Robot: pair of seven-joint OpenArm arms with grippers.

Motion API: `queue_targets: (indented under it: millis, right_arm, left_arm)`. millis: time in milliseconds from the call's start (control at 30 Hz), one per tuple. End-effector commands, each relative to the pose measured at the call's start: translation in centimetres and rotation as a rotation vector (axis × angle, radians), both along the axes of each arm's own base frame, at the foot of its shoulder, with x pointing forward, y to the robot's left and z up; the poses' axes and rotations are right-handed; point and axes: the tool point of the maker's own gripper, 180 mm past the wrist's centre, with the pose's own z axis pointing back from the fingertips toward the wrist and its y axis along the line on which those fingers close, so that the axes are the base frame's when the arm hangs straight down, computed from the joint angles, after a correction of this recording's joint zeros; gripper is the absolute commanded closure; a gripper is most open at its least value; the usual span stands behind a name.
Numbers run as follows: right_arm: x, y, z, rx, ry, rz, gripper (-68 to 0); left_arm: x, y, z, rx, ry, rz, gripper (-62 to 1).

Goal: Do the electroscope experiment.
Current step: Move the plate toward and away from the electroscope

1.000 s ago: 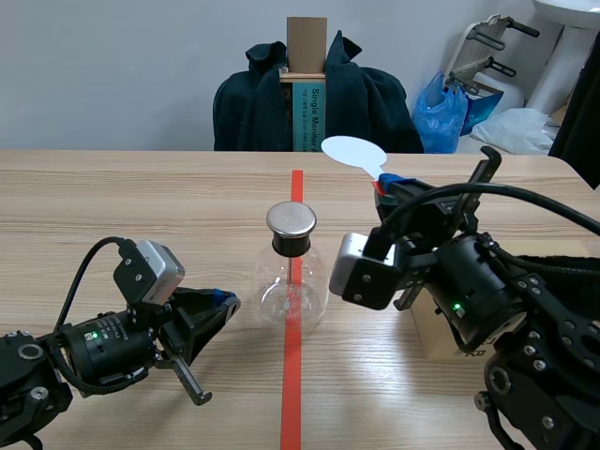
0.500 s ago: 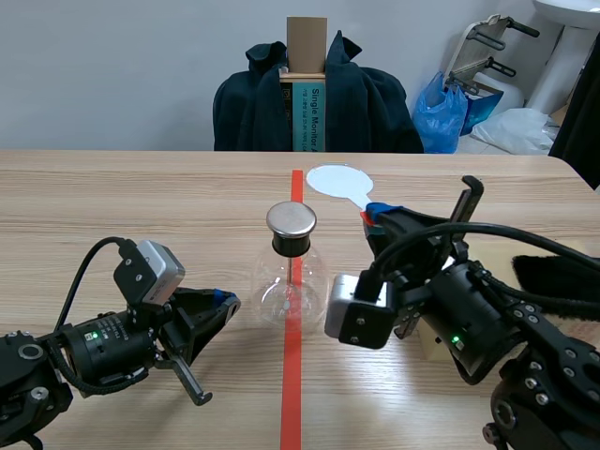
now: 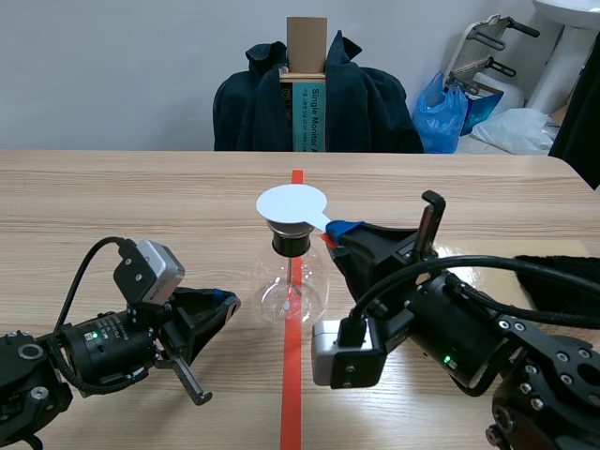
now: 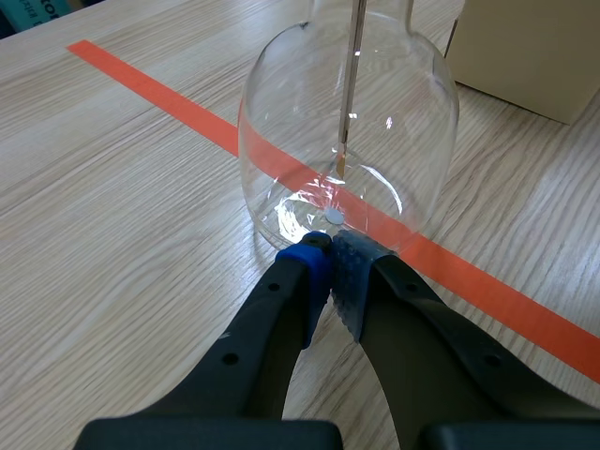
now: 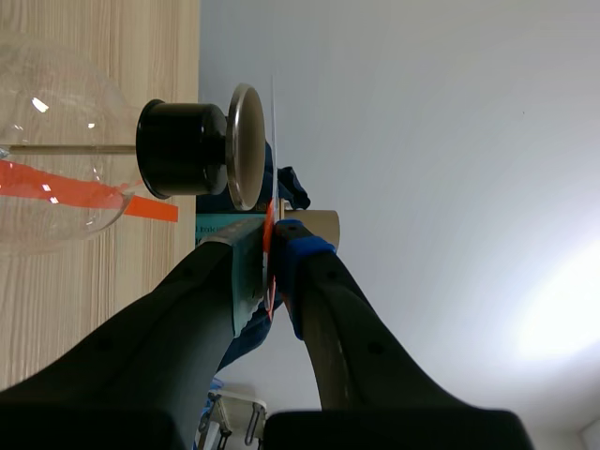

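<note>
Pinching the white paddle (image 3: 292,203) by its stem, the right gripper (image 3: 343,234) has both pads closed on it, a bit of red showing at the pinch in the right wrist view. The paddle's round flat disc sits level right over the top of the electroscope flask (image 3: 292,286), covering its metal cap (image 5: 246,145) as seen from the scene view. From the right wrist view the disc is edge-on, a thin line just off the cap's face, and I cannot tell whether the two touch.

The flask is clear glass with a wide rounded belly. It stands upright on the orange-red tape line (image 3: 292,394) near the middle of the table (image 3: 112,197). A black stopper (image 3: 291,244) plugs its neck under the cap, and a thin rod (image 4: 352,84) runs down inside the glass.

The right arm comes in low from the right. Its wrist is rolled onto its side and its fingers slant up and across to the flask's top.

The left gripper (image 3: 223,302) is clenched on nothing, its blue pads meeting. The tips sit right at the foot of the flask's glass wall; contact is not clear. That arm lies low along the table, pointing at the flask.

A cardboard box (image 4: 525,47) stands to the right of the flask. Across the table is a chair draped with a dark jacket (image 3: 366,103).
</note>
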Motion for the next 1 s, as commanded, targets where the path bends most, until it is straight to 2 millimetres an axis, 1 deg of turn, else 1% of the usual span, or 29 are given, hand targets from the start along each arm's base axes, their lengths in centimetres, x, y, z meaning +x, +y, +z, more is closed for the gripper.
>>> queue_targets:
  millis: [0,133,267,700,833,967]
  right_arm:
    - [0.2,-0.1,1.0,0.003,-0.039,0.006,-0.6]
    - [-0.2,-0.1,0.9,0.003,-0.043,0.012,-0.6]
    - [-0.2,-0.1,1.2,0.007,-0.064,0.012,-0.6]
    - [-0.2,-0.1,1.2,0.008,-0.064,0.011,-0.6]
    - [0.2,-0.5,1.2,0.008,-0.064,-0.019,-0.6]
    - [1.1,-1.4,1.2,0.007,-0.062,-0.088,-0.6]
  left_arm:
    - [0.6,-0.3,1.1,-0.026,-0.031,0.005,-3.2]
    - [0.6,-0.3,1.1,-0.026,-0.031,0.005,-3.2]
    - [0.6,-0.3,1.1,-0.026,-0.031,0.005,-3.2]
    - [0.6,-0.3,1.1,-0.026,-0.031,0.005,-3.2]
    - [0.6,-0.3,1.1,-0.026,-0.031,0.005,-3.2]
    - [0.6,-0.3,1.1,-0.026,-0.031,0.005,-3.2]
